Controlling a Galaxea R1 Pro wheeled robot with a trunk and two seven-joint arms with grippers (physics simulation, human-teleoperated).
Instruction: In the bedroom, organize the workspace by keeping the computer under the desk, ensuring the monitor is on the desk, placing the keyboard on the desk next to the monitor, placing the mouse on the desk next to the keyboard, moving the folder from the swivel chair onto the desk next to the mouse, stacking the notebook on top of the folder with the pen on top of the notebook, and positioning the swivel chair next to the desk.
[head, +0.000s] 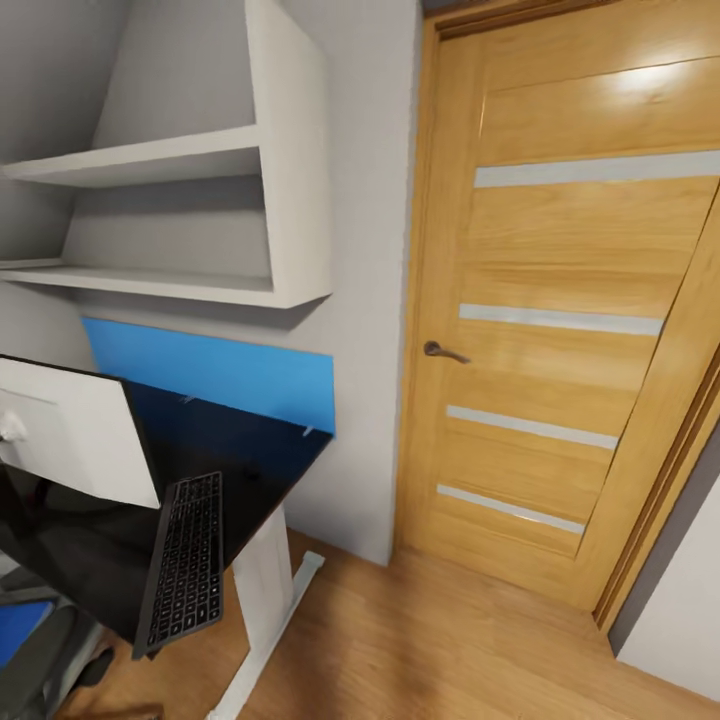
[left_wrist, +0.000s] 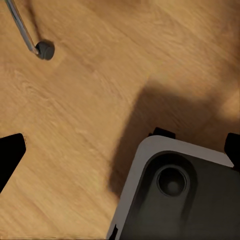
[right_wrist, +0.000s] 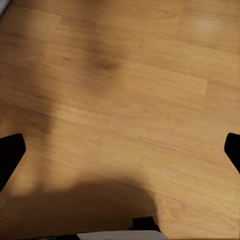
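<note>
The keyboard (head: 185, 563) lies on the black counter (head: 250, 465), at 5 o'clock from the monitor (head: 75, 430). No words show anywhere. Both jaws are spread wide.

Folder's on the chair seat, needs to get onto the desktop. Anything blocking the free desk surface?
Partly. The keyboard lies along the desk edge, overhanging it, and the monitor stands beside it. The black top beyond them toward the blue wall panel looks bare. The folder shows only as a blue corner low beside the desk.

keyboard (head: 185, 563) lies on the black desk (head: 240, 470) beside the white-backed monitor (head: 70, 430); its end overhangs the edge
</note>
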